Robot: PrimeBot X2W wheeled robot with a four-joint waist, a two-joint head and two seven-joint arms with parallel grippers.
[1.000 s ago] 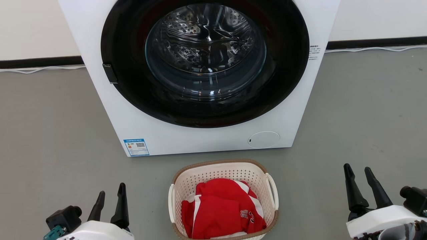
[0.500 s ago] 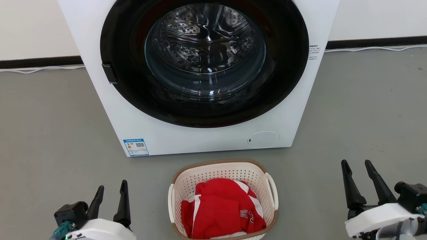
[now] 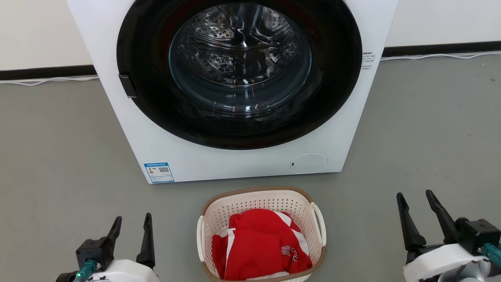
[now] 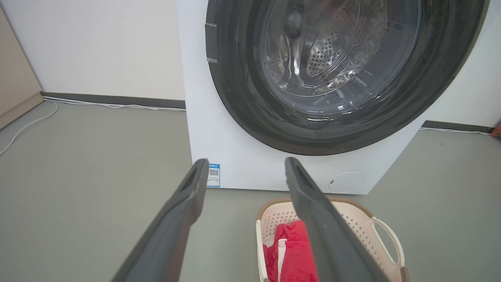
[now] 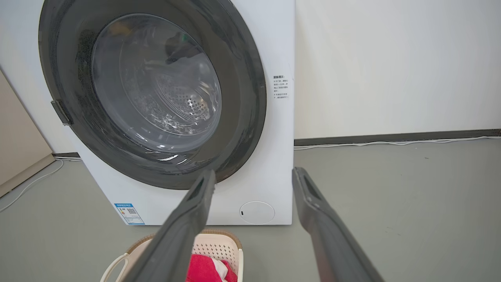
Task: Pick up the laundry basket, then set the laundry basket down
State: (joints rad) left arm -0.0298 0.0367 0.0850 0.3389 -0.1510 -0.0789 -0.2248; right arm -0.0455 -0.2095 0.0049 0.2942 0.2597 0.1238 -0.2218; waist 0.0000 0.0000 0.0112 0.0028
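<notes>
Head view shows the laundry basket [image 3: 250, 207] at 6 o'clock, left gripper [image 3: 132, 218] at 8, right gripper [image 3: 414, 194] at 4, both spread and empty.

Frame edges crop the laundry basket [image 3: 261, 203] and the washing machine [image 3: 235, 166].

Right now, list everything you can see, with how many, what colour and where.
washing machine: one, white with round black-rimmed glass door, against the wall
label: one, blue, machine's front, lower left corner
laundry basket: one, cream with brown rim, on the floor before the machine
garment: one bundle, red with white stripes, in the basket
cable: white, count unclear, along the foot of the wall
floor: grey
left gripper: one, dark fingers, open, left of the basket, apart from it
right gripper: one, dark fingers, open, right of the basket, apart from it
</notes>
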